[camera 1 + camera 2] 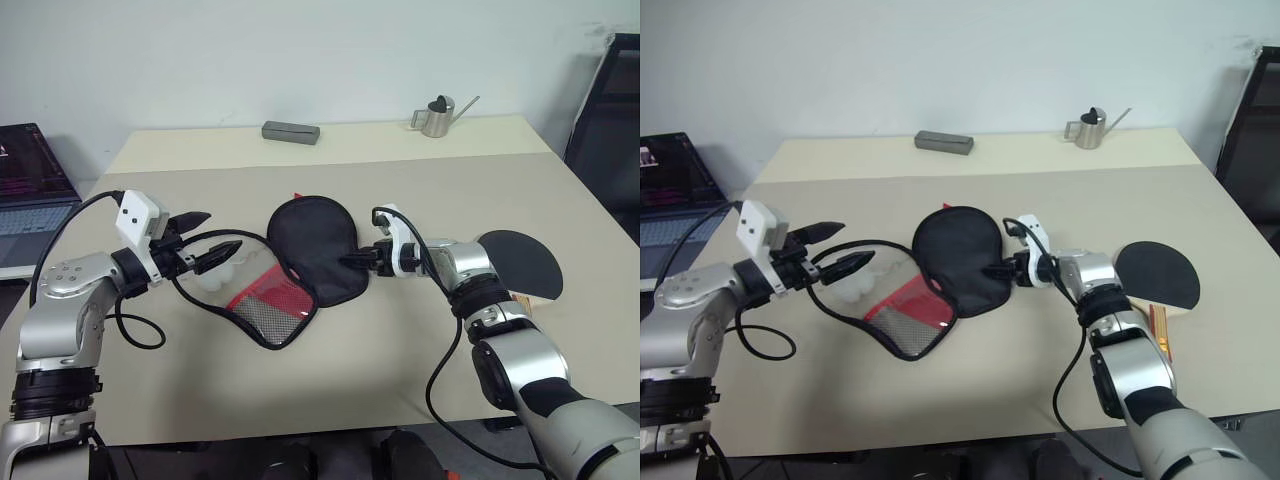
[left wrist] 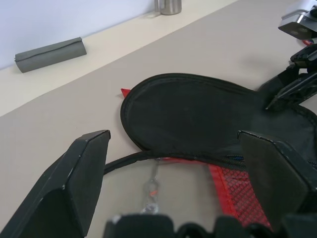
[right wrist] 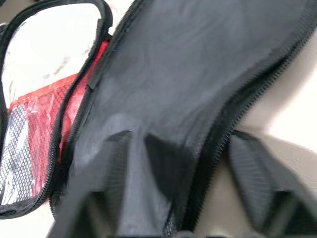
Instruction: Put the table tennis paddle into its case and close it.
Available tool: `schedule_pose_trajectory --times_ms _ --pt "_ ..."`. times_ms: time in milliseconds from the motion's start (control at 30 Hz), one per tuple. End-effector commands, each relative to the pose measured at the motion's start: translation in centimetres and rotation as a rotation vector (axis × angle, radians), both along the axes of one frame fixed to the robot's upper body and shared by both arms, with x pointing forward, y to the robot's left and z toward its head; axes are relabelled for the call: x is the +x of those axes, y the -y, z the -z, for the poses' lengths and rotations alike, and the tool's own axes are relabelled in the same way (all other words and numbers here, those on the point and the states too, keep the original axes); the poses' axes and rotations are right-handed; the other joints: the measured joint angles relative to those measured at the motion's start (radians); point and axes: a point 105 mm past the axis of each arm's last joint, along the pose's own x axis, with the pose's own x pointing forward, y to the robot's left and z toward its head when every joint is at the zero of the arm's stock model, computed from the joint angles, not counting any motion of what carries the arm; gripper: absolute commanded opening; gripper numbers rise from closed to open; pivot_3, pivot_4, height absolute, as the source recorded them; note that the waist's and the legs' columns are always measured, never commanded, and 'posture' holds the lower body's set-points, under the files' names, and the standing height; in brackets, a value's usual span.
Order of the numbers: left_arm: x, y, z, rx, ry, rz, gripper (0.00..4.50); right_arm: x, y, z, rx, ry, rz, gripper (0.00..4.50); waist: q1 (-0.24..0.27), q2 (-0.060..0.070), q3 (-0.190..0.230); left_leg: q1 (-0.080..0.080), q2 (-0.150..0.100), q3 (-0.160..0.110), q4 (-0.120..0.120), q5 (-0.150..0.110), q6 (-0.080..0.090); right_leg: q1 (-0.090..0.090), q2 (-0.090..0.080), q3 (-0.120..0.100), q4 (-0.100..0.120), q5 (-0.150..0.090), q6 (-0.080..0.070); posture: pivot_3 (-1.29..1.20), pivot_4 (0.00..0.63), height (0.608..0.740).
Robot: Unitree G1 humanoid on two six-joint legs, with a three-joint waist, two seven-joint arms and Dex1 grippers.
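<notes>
The case (image 1: pixel 312 245) lies unzipped mid-table, its round black flap spread flat and its red mesh handle part (image 1: pixel 266 296) pointing toward the near edge. The table tennis paddle (image 1: pixel 522 262) lies black face up at the right, beside my right forearm, apart from the case. My right gripper (image 1: pixel 353 262) is at the flap's right rim; its fingers (image 3: pixel 113 166) stand partly closed on either side of the zip edge, still apart. Just left of the case's open loop, my left gripper (image 1: pixel 223 231) hovers open and holds nothing.
A grey pouch (image 1: pixel 291 131) and a small metal watering can (image 1: pixel 437 117) stand along the far edge. A laptop (image 1: pixel 30 190) sits off the table's left side, and a dark chair (image 1: pixel 612 110) is at the far right. Something white (image 1: pixel 218 277) lies inside the case's loop.
</notes>
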Motion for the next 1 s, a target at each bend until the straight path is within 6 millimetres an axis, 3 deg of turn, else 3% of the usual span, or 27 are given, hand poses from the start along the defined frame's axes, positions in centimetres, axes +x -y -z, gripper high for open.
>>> schedule_pose_trajectory --times_ms 33,167,433,700,1000 --pt "-0.1 -0.2 -1.0 0.016 0.048 -0.008 4.50 0.0 -1.0 -1.2 0.038 0.020 -0.015 1.35 0.000 0.000 0.000 0.000 0.000 0.000 0.000 0.000 0.000 0.000 0.000 0.000 0.000 0.000 0.000 0.00 0.150 0.740" --pt "-0.1 -0.3 -0.9 0.018 0.049 -0.013 4.50 -0.2 -1.6 -1.4 0.054 0.010 -0.010 0.03 0.000 0.000 0.000 0.000 0.000 0.000 0.000 0.000 0.000 0.000 0.000 0.000 0.000 0.000 0.000 0.00 0.150 0.740" --pt "-0.1 -0.5 -1.1 0.026 0.055 -0.021 4.50 1.1 -1.4 -1.9 0.095 0.007 0.124 0.03 0.000 0.000 0.000 0.000 0.000 0.000 0.000 0.000 0.000 0.000 0.000 0.000 0.001 0.000 0.000 0.00 0.150 0.740" --pt "0.1 -0.3 -1.1 0.035 0.058 -0.011 4.50 3.1 1.7 -2.7 0.092 0.041 0.317 0.03 0.000 0.000 0.000 0.000 0.000 0.000 0.000 0.000 0.000 0.000 0.000 0.000 0.001 0.000 0.000 0.00 0.150 0.740" --pt "0.6 0.2 -1.1 0.038 0.060 0.010 4.50 3.5 5.0 -3.7 0.101 0.041 0.458 0.03 0.001 0.000 0.000 0.000 0.000 0.000 0.000 0.000 0.000 -0.001 0.000 0.000 0.001 0.000 0.000 0.00 0.150 0.740"
